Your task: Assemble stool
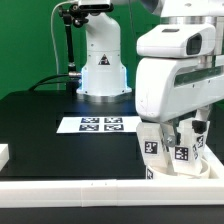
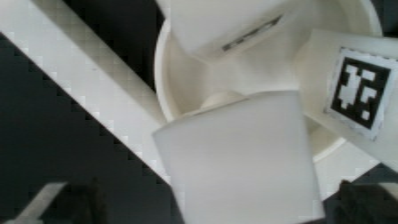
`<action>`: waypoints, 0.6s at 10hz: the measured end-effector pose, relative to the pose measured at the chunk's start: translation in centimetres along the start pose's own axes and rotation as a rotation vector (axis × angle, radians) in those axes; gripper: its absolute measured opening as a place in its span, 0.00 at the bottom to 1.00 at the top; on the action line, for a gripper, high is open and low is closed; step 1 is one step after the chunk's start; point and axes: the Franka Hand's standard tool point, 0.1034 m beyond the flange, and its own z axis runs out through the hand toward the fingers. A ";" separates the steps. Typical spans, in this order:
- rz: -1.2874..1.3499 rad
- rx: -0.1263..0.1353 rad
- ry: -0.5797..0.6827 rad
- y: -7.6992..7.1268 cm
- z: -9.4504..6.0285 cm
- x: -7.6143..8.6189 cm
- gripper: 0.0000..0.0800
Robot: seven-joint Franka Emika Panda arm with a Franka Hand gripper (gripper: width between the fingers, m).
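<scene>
The gripper (image 1: 183, 128), jaws apart, is around the top of a white plastic blocky leg (image 1: 181, 148) (set in the round seat); assembly is looking nearly done.

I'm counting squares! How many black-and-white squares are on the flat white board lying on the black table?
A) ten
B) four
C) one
B: the marker board on the black table shows four black-and-white squares, two above and two below, in the exterior view.
</scene>
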 end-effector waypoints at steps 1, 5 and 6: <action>0.001 0.000 0.000 0.1 0.0 -0.1 0.81; 0.020 0.000 -0.001 0.2 0.0 -0.2 0.53; 0.046 0.000 -0.001 0.2 0.0 -0.2 0.42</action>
